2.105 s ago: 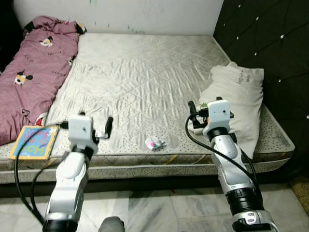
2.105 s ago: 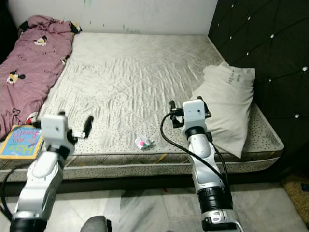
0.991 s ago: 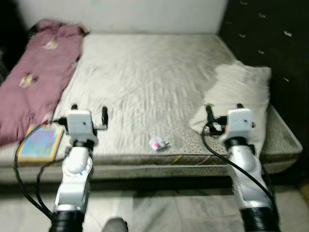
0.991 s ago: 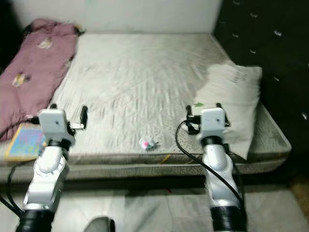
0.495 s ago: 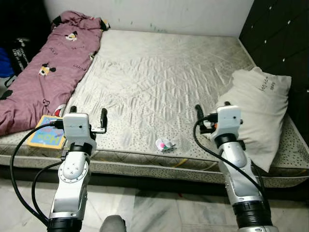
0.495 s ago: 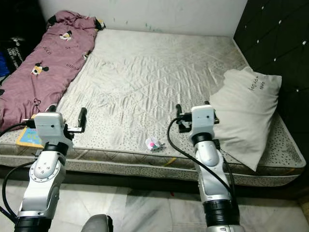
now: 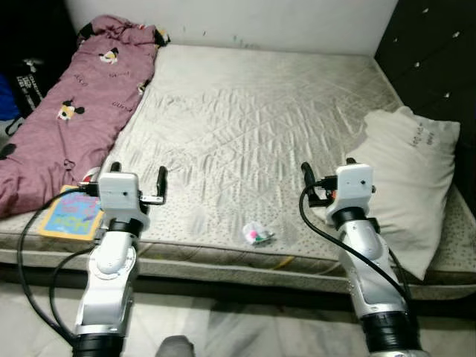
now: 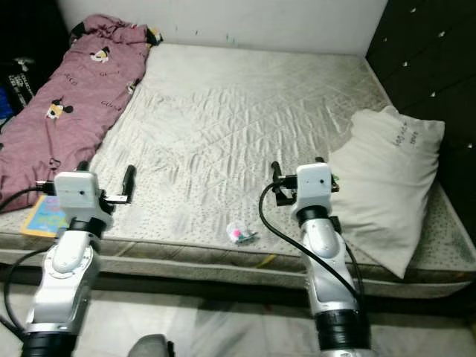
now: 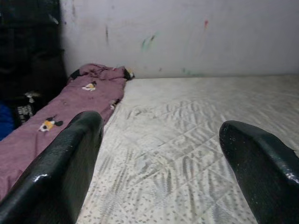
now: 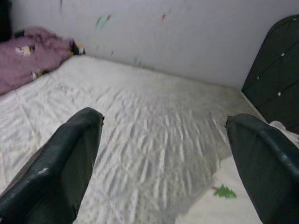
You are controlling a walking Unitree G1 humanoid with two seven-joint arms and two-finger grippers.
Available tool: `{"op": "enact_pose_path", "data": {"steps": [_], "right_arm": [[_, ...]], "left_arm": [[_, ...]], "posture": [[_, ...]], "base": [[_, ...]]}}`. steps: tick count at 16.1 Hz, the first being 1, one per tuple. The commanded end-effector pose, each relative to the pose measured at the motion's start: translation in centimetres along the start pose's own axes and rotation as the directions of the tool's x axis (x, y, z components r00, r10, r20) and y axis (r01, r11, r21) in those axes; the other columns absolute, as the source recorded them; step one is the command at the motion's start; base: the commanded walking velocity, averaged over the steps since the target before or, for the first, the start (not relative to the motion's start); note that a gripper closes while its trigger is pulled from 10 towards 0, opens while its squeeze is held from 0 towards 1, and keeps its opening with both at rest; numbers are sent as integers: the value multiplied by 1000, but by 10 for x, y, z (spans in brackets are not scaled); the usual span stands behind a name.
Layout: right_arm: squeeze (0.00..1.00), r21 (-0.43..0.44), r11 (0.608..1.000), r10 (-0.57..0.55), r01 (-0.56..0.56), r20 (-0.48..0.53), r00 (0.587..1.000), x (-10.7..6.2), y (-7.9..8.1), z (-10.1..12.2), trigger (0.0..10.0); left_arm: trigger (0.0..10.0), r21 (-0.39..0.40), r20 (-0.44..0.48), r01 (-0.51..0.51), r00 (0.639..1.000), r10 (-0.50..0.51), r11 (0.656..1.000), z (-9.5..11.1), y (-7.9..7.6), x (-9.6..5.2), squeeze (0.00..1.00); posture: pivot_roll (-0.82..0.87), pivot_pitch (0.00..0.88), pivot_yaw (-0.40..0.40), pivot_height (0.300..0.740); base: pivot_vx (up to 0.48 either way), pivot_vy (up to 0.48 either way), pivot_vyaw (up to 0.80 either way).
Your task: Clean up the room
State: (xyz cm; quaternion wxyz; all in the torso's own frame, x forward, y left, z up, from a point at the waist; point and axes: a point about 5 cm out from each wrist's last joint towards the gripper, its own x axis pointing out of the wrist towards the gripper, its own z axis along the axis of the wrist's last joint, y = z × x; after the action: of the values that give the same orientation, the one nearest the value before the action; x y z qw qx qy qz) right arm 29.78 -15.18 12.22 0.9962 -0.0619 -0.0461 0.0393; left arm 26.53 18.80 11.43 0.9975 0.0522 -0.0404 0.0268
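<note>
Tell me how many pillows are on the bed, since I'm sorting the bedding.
1. The white pillow lies at the bed's right edge beside the dark headboard. The purple blanket heaped along the left side could hide another.

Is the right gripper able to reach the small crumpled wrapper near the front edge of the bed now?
Probably yes. The wrapper lies in the open on the mattress, between the two arms, and the right gripper, fingers open, hovers high up and to the right of it with nothing between.

quilted cloth mattress (image 7: pixel 253 126), glossy black fingers (image 9: pixel 60 172)
</note>
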Motion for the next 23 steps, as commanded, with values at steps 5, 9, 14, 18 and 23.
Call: {"op": "enact_pose_path", "data": {"steps": [5, 9, 14, 18, 23], "right_arm": [[0, -13, 999, -44, 44, -20, 999, -3, -14, -4, 10000], [0, -11, 999, -44, 44, -21, 999, -3, -15, -4, 10000], [0, -6, 999, -37, 37, -28, 999, -2, -14, -5, 10000], [0, -35, 999, -21, 21, -24, 999, -1, -12, -4, 10000], [0, -22, 1000, -20, 19, -29, 999, -2, -11, -6, 10000]], "left_arm": [[10000, -11, 18, 33, 999, -32, 999, 6, -9, 5, 0], [10000, -14, 14, 32, 999, -32, 999, 6, -9, 5, 0], [10000, -34, -12, -18, 1000, 17, 999, 3, -5, 6, 0], [10000, -31, -13, -12, 1000, 12, 999, 4, -7, 7, 0], [10000, -56, -25, -30, 999, 29, 998, 2, -5, 6, 0]], "posture": [[35, 0, -53, 740], [35, 0, -54, 740], [38, 0, -56, 740], [34, 0, -58, 740], [40, 0, -56, 740]], "base": [[313, 0, 0], [297, 0, 0], [52, 0, 0], [0, 0, 400], [0, 0, 720]]}}
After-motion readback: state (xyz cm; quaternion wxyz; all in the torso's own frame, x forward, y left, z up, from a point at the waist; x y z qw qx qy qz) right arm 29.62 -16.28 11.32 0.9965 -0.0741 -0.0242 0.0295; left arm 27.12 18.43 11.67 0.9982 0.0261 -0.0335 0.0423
